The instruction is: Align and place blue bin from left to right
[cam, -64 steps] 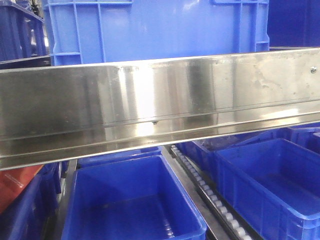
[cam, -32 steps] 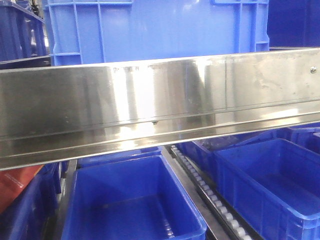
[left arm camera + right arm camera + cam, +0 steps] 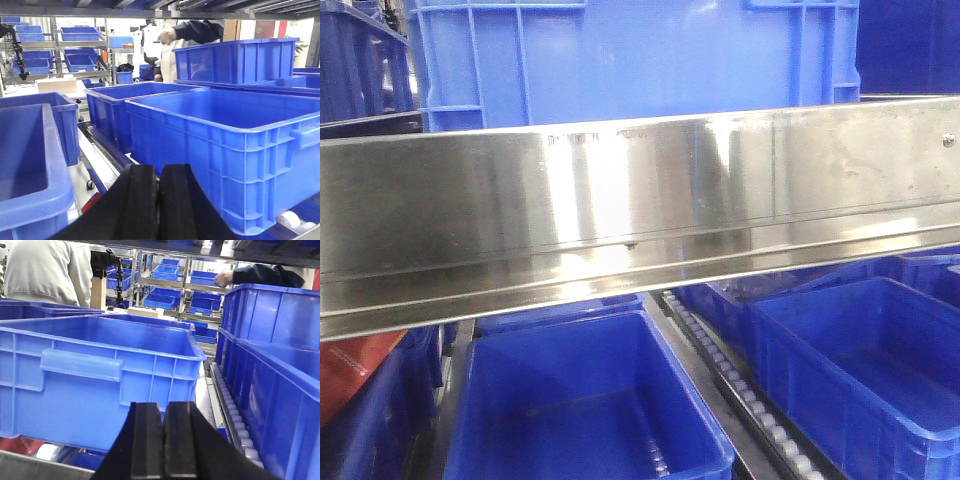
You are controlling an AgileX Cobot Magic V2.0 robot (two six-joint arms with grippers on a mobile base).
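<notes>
Black rubber pads pressed flat together, with nothing between them: that is how the left gripper [image 3: 158, 200] stands in its wrist view, and the right gripper [image 3: 163, 440] is drawn together the same way, holding nothing.

Directly ahead of the left gripper and a little to its right stands a blue bin [image 3: 235, 145], open and empty, with its near corner and ribbed wall toward the pads. To the gripper's left a second bin [image 3: 30, 165] comes close alongside, and a roller track [image 3: 100, 160] runs away between them. Ahead of the right gripper and to its left is what I take to be the same bin [image 3: 100, 375], its moulded handle lip [image 3: 82, 365] facing the camera; to that gripper's right another tall bin wall [image 3: 280, 400] flanks a roller lane [image 3: 232, 415]. People stand well beyond the bins. From the front, a steel rail [image 3: 640, 210] blocks most of the scene, so neither arm shows there.

Judging from this, the step is an approach with both arms flanking the bin, not yet touching it. To do it well, the closed fingers should meet opposite walls at matching height, below the rim lip, and press evenly so the bin slides square along the rollers rather than twisting into its neighbours.
</notes>
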